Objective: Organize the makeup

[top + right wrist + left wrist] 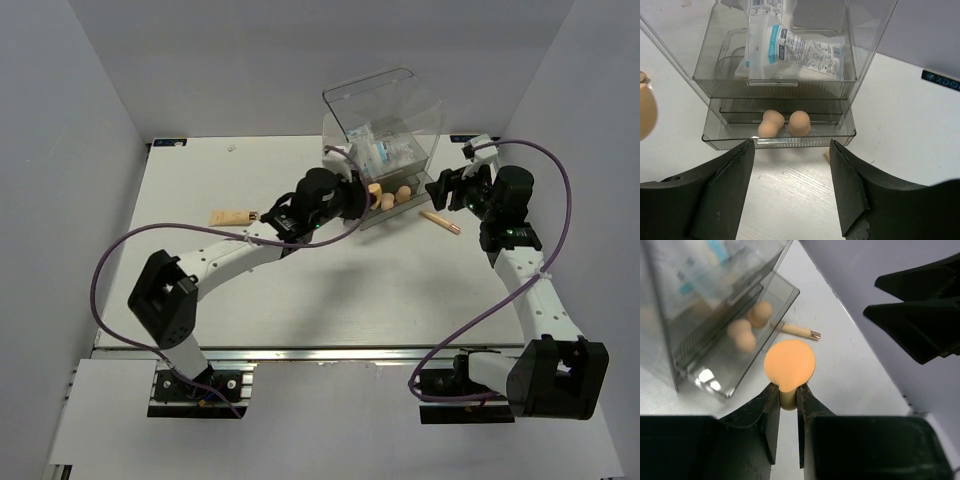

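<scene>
The left pincer (788, 393) is closed tight on the narrow end of a peach sponge (790, 364), with the round end sticking out past the fingertips. It holds the sponge above the desk (330, 290), just beside the front left corner of the clear drawer box (385, 125).

The box's lower drawer (780, 139) juts out from the box. Two more sponges (785, 123) lie side by side in it, with a small gap between them, near its front wall. The upper drawer (775, 85) holds a clear packet (795, 47) with white and blue print, lying flat.

The right pincer (791, 148) faces the front of the box with its fingers spread wide and nothing between them. It sits near the open lower drawer, not touching it.

A thin peach stick (440, 221) lies flat on the desk just to the right of the lower drawer, below the right pincer in the overhead view. A beige tube (233, 215) lies on the desk well apart from the box, out to the left of the left arm.
</scene>
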`<state>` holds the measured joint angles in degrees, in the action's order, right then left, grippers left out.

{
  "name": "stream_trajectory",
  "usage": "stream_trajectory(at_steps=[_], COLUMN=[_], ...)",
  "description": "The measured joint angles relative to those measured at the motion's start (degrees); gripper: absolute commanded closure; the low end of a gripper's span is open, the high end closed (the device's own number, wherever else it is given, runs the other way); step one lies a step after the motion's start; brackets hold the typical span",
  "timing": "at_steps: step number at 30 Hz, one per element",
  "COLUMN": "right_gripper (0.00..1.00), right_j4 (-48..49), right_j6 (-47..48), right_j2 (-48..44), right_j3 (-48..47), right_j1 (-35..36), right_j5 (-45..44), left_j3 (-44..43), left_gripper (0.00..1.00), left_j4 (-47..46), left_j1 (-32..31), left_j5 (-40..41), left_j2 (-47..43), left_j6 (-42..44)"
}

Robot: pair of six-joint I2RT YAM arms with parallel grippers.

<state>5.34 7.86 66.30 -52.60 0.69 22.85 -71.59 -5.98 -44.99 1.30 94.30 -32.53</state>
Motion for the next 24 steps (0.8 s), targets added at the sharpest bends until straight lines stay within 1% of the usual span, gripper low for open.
stream_trajectory(at_steps=[3, 7, 10, 13, 16, 17, 19, 21, 24], right_gripper=[0.34, 0.34, 0.34, 0.33, 0.3, 0.3, 0.28, 0.27, 0.29], right_j4=[-0.8, -0.9, -0.9, -0.9, -1.1, -1.1, -1.2, -1.1, -0.9], right_j6=[-2.8, -4.5, -5.1, -5.4, -5.4, -5.4, -5.4, -5.6, -6.9], right_j2=[0.2, 0.2, 0.2, 0.0, 0.0, 0.0, 0.3, 1.0, 4.0], right_j3=[0.0, 0.0, 0.0, 0.8, 1.6, 1.8, 1.8, 1.8, 1.8], right_j1=[-1.1, -2.7, -3.4, -3.7, -3.7, -3.7, -3.7, -3.7, -3.7], right_j5=[0.4, 0.7, 1.1, 1.4, 1.7, 2.0, 3.0, 4.1, 6.2], left_j3=[-8.6, -18.4, -24.1, -27.8, -30.6, -30.8, -30.8, -30.8, -31.7], left_gripper=[0.85, 0.82, 0.82, 0.8, 0.68, 0.56, 0.45, 0.39, 0.38], left_j4=[3.5, 9.3, 13.4, 15.8, 17.5, 17.9, 18.7, 19.5, 19.4], left_j1=[-2.6, -3.9, -4.5, -4.9, -5.3, -5.4, -5.7, -5.8, -5.8], left_j5=[1.9, 6.1, 10.1, 13.9, 17.3, 18.4, 20.5, 22.0, 23.2], left_j2=[4.9, 12.6, 18.4, 23.7, 28.2, 29.1, 30.1, 30.2, 30.1], left_j6=[9.3, 21.5, 28.5, 33.3, 36.5, 37.2, 38.3, 38.8, 38.3])
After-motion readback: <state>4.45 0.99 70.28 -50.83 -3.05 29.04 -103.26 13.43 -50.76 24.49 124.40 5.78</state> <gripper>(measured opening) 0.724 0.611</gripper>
